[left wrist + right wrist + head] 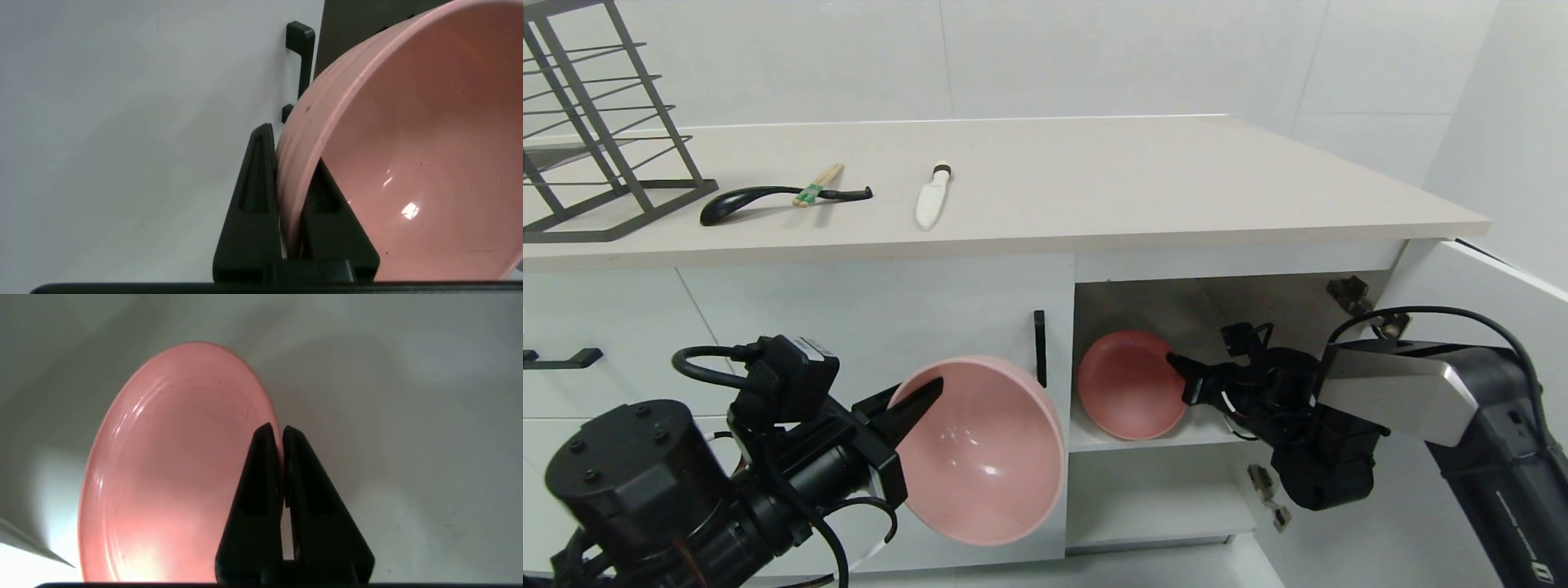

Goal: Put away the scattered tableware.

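Pinched the bowl (988,449) by its rim alone in the left pincer (288,153), lower centre, so risked a slip or a knock on the cupboard door (931,310); pinched the plate (1127,392) on edge on the shelf (1127,445), centre right, with the right pincer (278,433), so risked toppling.

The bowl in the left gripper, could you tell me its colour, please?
The bowl is pink; the head view shows it best.
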Available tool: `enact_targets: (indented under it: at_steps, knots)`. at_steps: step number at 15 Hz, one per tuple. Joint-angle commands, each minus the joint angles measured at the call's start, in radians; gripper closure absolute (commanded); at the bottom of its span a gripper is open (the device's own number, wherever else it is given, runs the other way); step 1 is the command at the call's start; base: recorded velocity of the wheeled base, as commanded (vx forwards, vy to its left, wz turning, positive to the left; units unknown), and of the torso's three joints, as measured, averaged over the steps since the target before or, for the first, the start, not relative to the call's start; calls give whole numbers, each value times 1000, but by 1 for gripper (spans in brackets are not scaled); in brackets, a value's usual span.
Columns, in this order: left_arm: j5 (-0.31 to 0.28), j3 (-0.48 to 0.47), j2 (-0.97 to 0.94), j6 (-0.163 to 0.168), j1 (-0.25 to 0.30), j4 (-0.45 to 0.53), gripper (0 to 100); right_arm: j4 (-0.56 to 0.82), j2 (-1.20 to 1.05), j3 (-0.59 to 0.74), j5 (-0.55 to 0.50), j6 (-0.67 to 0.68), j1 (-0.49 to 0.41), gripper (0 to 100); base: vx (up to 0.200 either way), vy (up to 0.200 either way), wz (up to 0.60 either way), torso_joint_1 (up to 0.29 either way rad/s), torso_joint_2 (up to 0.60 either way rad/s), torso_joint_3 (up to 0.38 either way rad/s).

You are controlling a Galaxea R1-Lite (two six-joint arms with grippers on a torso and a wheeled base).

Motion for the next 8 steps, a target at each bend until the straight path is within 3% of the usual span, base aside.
enact_targets:
  at_steps: [1,5,6,8]
  knots:
    - [0,-2,3,0,0,-1,100,-1,16,-34,-40,22,6,100,0,0,0,0,0,0]
    - [-1,-7,8,26,-1,-1,100,-1,39,-72,-75,33,11,100,0,0,0,0,0,0]
    - [-1,-10,8,34,-1,-1,100,-1,39,-72,-75,33,11,0,0,0,0,0,0,0]
    - [-1,-12,9,40,-4,-1,100,-1,52,-95,-78,33,11,0,0,0,0,0,0,0]
